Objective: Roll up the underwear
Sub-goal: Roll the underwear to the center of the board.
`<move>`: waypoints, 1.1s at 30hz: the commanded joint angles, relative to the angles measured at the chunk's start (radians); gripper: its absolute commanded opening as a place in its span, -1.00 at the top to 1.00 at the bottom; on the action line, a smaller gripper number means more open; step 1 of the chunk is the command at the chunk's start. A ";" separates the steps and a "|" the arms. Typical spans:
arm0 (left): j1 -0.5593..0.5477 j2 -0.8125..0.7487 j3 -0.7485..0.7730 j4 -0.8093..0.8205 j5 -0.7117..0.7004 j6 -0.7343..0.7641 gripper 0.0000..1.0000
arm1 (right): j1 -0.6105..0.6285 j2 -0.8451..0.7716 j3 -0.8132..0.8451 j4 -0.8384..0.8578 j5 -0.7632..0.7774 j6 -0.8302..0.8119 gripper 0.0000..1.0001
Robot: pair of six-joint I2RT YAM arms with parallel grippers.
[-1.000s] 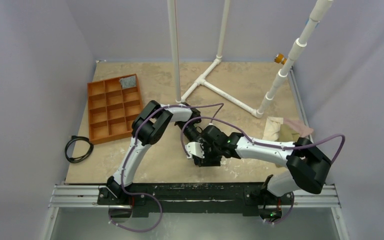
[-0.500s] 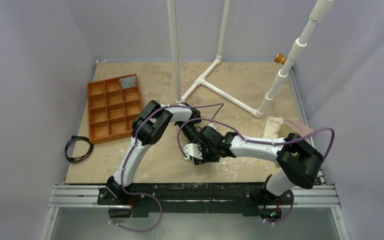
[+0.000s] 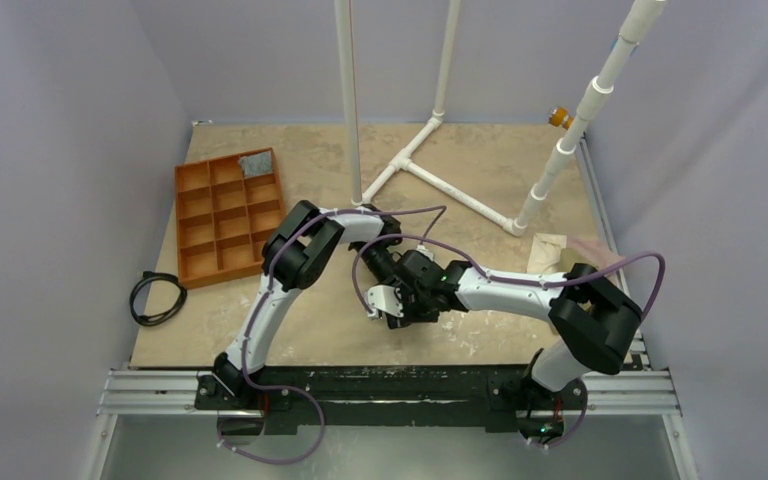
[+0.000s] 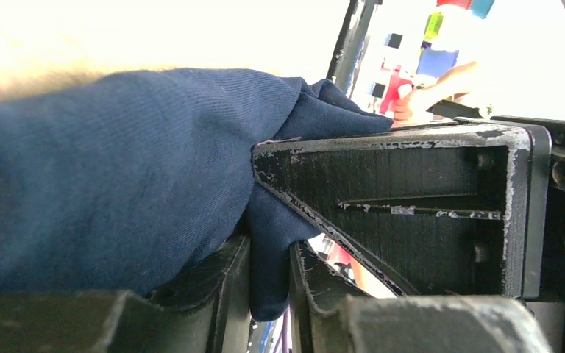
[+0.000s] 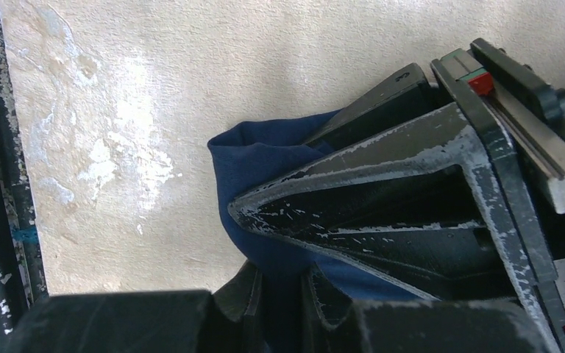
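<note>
Navy-blue cloth fills both wrist views: the underwear [image 4: 118, 169] is bunched between the two arms near the middle of the tan counter [image 3: 330, 335], a little toward the near edge. It lies under the wrists, so the overhead view barely shows it. The left arm [image 3: 260, 320] rises from its base, bends sharply at the elbow and reaches to the right, its wrist tipped down. The right arm [image 3: 520, 290] stretches low and long to the left, and the two wrists meet almost touching. The left pincer [image 4: 271, 279] is nearly closed, a fold of the cloth squeezed in the narrow slot between its fingers. The right pincer [image 5: 283, 294] is closed the same way on another fold, with the garment bulging out beside its finger just above the counter. Well off to the left sits an orange compartment tray [image 3: 179, 215] with a grey item [image 3: 256, 163] in one far corner cell, and a coiled black cable [image 3: 157, 297] lies near it. A white pipe frame [image 3: 430, 170] stands behind the arms. Pale cloths [image 3: 550, 250] lie by the right edge.
</note>
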 commanded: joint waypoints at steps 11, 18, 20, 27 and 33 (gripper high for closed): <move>0.070 -0.110 -0.006 -0.003 -0.236 0.013 0.20 | 0.005 0.021 0.001 -0.140 -0.088 0.071 1.00; 0.105 -0.163 -0.021 -0.019 -0.244 0.004 0.15 | 0.005 0.015 -0.002 -0.140 -0.090 0.093 1.00; 0.120 -0.186 -0.024 -0.021 -0.248 0.005 0.15 | 0.005 0.018 -0.003 -0.137 -0.093 0.101 1.00; 0.187 -0.263 -0.045 -0.046 -0.267 0.014 0.14 | 0.004 0.034 0.020 -0.144 -0.143 0.123 1.00; 0.250 -0.373 -0.135 -0.022 -0.331 0.006 0.14 | 0.001 0.073 0.060 -0.175 -0.183 0.137 1.00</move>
